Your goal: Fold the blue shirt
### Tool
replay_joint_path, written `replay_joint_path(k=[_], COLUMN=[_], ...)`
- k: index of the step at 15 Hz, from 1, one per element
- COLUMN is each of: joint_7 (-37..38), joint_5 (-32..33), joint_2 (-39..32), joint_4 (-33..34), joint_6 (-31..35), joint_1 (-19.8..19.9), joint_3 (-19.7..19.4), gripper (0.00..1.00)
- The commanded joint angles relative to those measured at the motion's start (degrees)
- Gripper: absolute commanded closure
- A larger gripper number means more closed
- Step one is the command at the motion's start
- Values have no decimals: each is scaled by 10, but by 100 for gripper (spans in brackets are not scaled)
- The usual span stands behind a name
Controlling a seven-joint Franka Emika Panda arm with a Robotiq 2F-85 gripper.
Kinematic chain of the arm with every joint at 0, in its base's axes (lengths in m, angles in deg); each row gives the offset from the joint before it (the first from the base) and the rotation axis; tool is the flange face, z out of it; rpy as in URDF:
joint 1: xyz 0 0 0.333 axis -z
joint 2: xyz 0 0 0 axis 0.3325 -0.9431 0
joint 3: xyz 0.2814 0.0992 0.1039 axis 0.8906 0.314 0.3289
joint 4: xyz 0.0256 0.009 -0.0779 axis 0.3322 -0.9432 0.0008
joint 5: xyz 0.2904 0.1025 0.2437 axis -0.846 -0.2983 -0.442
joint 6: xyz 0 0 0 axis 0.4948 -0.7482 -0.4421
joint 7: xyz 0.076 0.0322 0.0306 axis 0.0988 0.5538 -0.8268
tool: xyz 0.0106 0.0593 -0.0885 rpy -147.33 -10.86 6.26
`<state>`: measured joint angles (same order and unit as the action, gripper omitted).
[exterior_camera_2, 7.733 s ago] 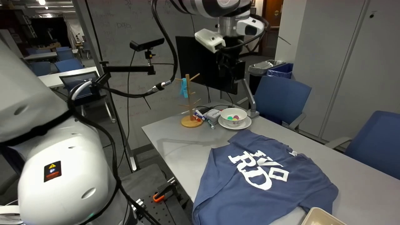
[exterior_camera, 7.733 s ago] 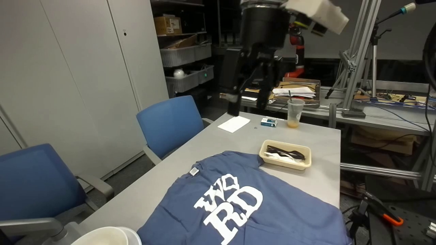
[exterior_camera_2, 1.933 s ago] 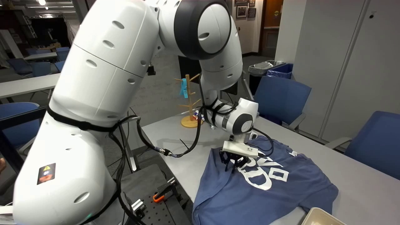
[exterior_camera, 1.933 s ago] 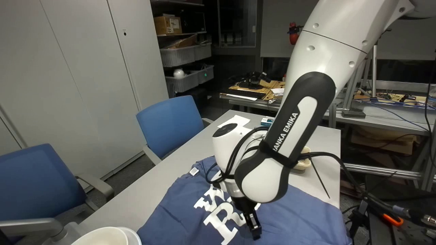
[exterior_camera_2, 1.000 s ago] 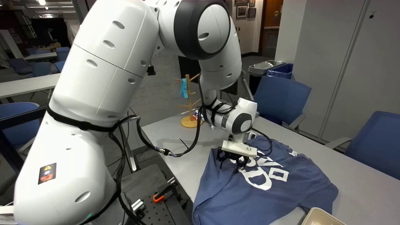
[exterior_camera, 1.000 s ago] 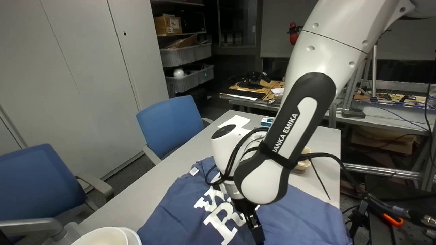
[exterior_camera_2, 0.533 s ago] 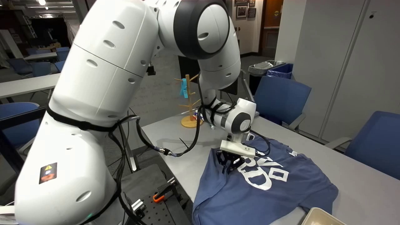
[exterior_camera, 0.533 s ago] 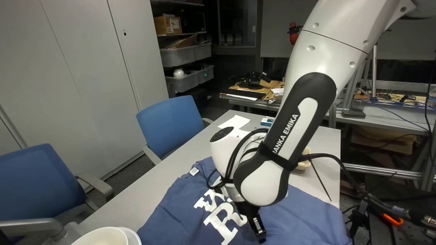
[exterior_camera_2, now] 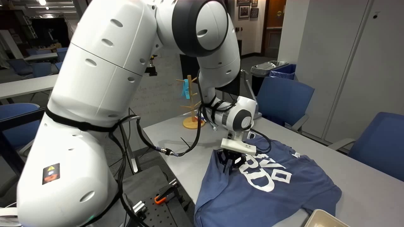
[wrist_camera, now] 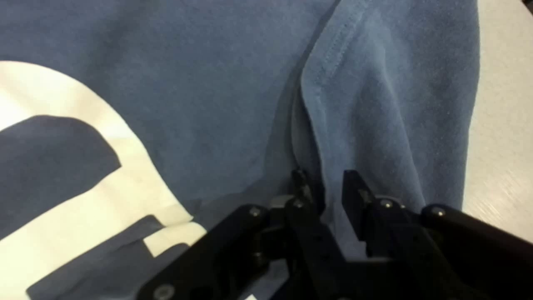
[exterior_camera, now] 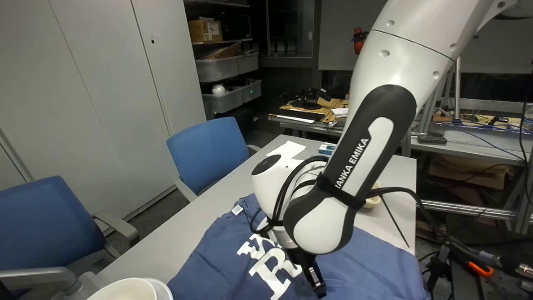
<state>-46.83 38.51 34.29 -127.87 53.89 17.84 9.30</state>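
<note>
The blue shirt (exterior_camera_2: 277,195), with large white lettering, lies spread on the grey table in both exterior views. My gripper (exterior_camera_2: 228,171) is down at its sleeve side, beside the printed letters, fingertips at the cloth. In the wrist view the same gripper (wrist_camera: 325,179) is open but narrowed: its black fingers stand apart. A stitched hem (wrist_camera: 320,79) of the shirt runs down into the gap between them, with a dark hollow under the hem by one finger. Whether cloth touches both pads I cannot tell. The arm hides part of the lettering in both exterior views.
A tan tray (exterior_camera_2: 325,219) stands by the shirt's near corner. A wooden peg stand (exterior_camera_2: 191,104) with a blue clip is at the table's far end. A white bowl (exterior_camera: 125,288) sits on a plate beside the shirt. Blue chairs (exterior_camera: 212,154) line the table's long side.
From high above the table the gripper has come down onto the shirt. Within the last second its fingers moved closer together, shifting the hem slightly; the arm then moved a little.
</note>
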Motion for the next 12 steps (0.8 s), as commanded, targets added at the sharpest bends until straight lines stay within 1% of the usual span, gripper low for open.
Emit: replay_joint_path(k=[1,3,5,7,9,12], joint_7=[35,41,44,60,101,145], joint_5=[27,31,20,31,96,179], joint_2=[31,36,36,47,63,65], joint_4=[-1,8,18,23,37,90], joint_6=[-28,-41,-52,-56,-49,-63], joint_1=[-23,-29,-28,-37,-70,-102], joint_3=[-9,-9,-4,-12,-43,-67], gripper=[99,100,99,99,99,99])
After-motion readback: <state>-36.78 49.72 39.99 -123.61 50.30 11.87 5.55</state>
